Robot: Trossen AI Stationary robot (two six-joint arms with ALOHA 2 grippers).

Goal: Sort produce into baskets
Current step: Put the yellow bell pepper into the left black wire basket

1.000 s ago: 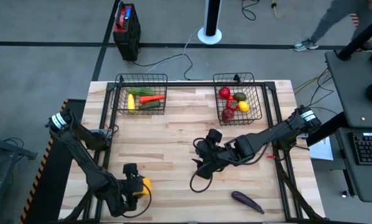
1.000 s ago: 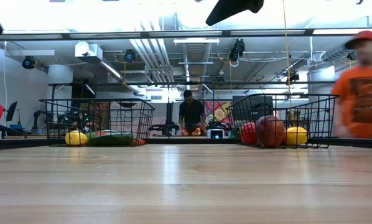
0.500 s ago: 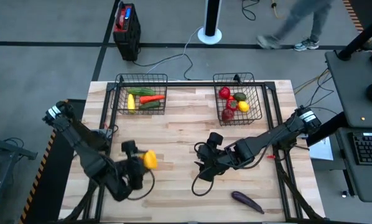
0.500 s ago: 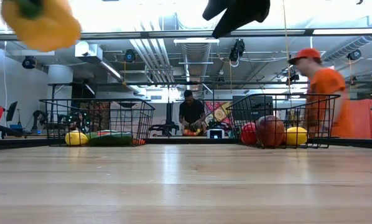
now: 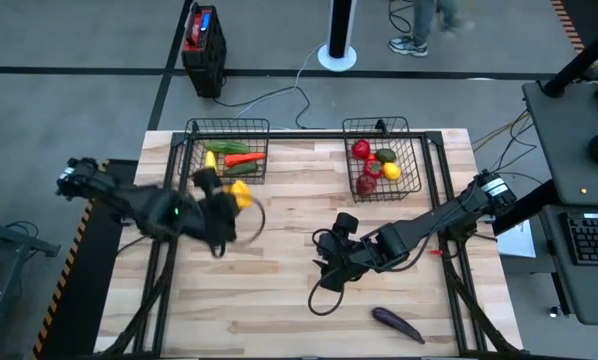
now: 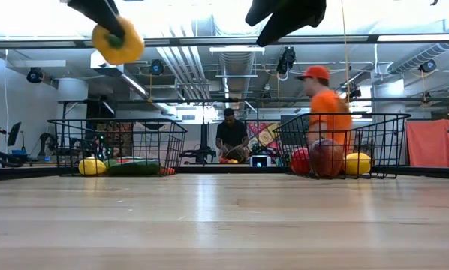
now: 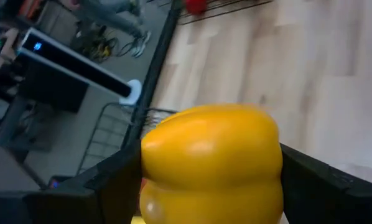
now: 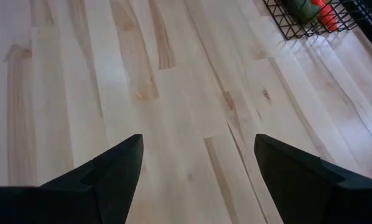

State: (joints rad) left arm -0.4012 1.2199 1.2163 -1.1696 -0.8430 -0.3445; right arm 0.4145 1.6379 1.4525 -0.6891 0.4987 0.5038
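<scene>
1. The left gripper [image 5: 231, 197] grasps a yellow pepper [image 5: 239, 193] above the counter [image 5: 279, 300], just at 6 o'clock of the left basket [image 5: 227, 128].
2. The left basket holds a yellow squash, carrot [image 5: 243, 158] and cucumber [image 5: 242, 170].
3. The right basket [image 5: 384, 128] holds tomatoes [image 5: 361, 149] and other pieces.
4. The right gripper [image 5: 324, 268] hangs released mid-counter.
5. An eggplant [image 5: 397, 322] lies at 5 o'clock.

Your left tool [image 5: 231, 196] is black and carries a glossy yellow pepper [image 5: 240, 194]; the right tool [image 5: 324, 268] is black too, over a pale blond wood-grain tabletop [image 5: 279, 220]. You've got two black wire-mesh baskets: left basket [image 5: 228, 152] shows yellow, orange, green; right basket [image 5: 383, 158] red, green, yellow. A purple eggplant [image 5: 397, 322] lies on the wood.
</scene>
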